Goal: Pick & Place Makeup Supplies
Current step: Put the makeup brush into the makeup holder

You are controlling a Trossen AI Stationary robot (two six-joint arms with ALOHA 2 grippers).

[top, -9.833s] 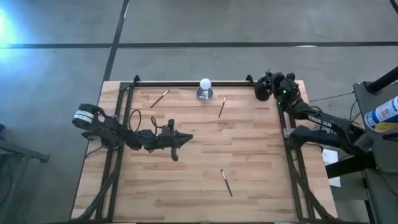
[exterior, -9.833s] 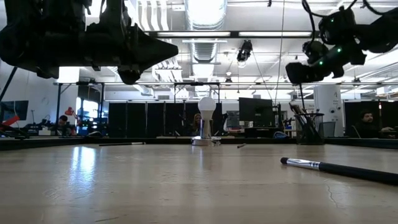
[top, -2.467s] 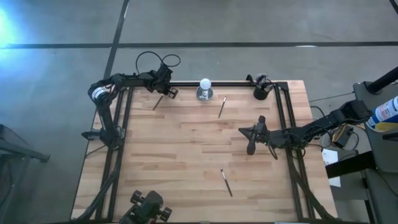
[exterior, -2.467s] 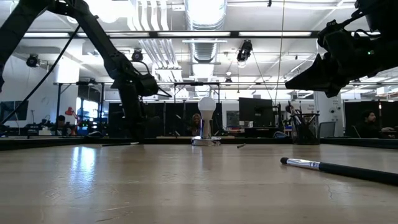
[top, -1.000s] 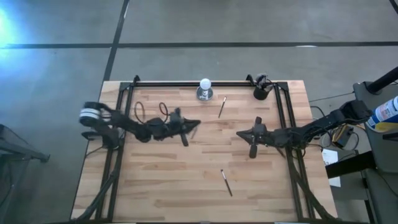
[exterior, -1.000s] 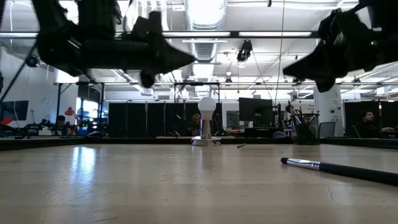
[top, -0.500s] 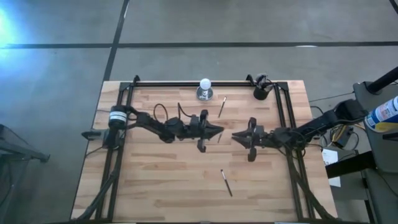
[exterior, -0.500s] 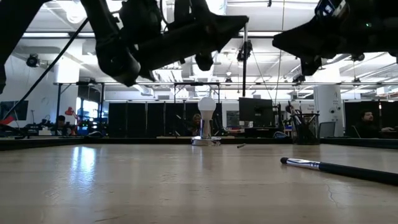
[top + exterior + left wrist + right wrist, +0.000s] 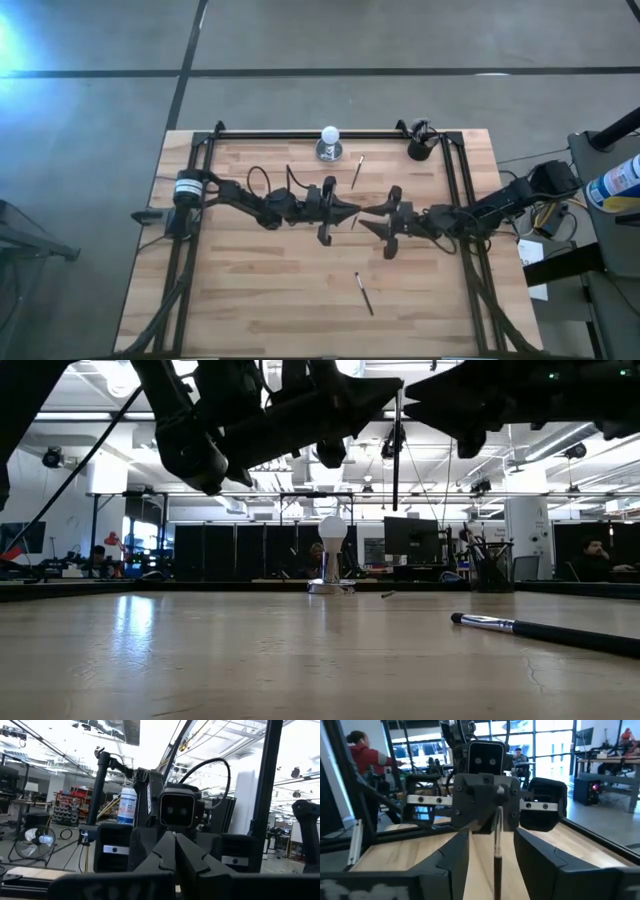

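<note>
A slim makeup stick (image 9: 497, 830) hangs upright over the middle of the table, also seen in the low view (image 9: 397, 455). My left gripper (image 9: 350, 211) is shut on its top, reaching in from the table's left. My right gripper (image 9: 492, 835) faces it from the right (image 9: 366, 215), open. Its two fingers stand on either side of the stick, and I see no touch. A dark-handled brush (image 9: 364, 293) lies flat on the near half of the table. Another stick (image 9: 357, 172) lies near the far edge. My left gripper pinches the stick's upper end (image 9: 498, 795) between its two fingertips. The fingers come from the table's left, tipped a little upward. The stick hangs straight down below them, its dark lower end (image 9: 496, 870) clear of the table.
A white ball on a silver base (image 9: 329, 143) stands at the far edge. A small black cup (image 9: 419, 148) with several sticks in it (image 9: 490, 570) sits in the far right corner. People sit in the room beyond the table.
My left gripper has carried the stick toward the table's right to the middle and tipped upward, the stick still hanging below it. My right gripper has moved left toward it and opened, so that its fingers now flank the stick.
</note>
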